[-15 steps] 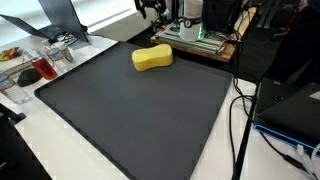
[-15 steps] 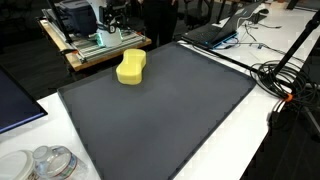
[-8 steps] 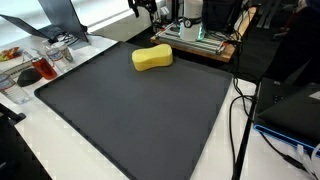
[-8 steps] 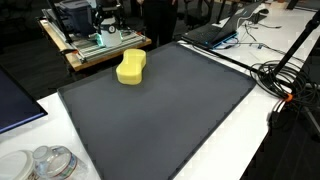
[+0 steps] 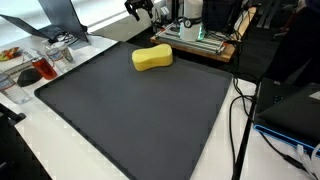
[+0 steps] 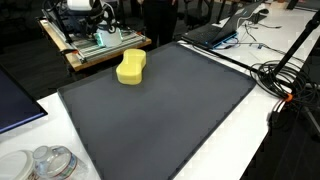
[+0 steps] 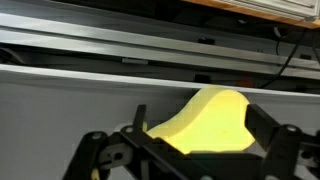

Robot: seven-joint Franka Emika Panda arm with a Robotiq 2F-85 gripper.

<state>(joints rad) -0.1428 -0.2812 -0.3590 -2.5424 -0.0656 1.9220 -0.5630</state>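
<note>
Yellow sponge (image 5: 152, 58) lies at far edge of dark mat (image 5: 130, 120); gripper (image 5: 138, 8) well above, empty, jaws wide apart.

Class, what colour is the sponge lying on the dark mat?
Yellow. The sponge shows best in an exterior view, near the far edge of the mat.

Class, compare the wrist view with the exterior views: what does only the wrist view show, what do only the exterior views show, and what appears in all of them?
Only the wrist view: the gripper close up with its jaws open, framing the sponge, with metal rails behind.

Only the exterior views: the full outline of the dark mat, the black cables on the white table, and the clear containers beside the mat.

Shared: the yellow sponge lies untouched near the mat's far edge, and the gripper is apart from it.
</note>
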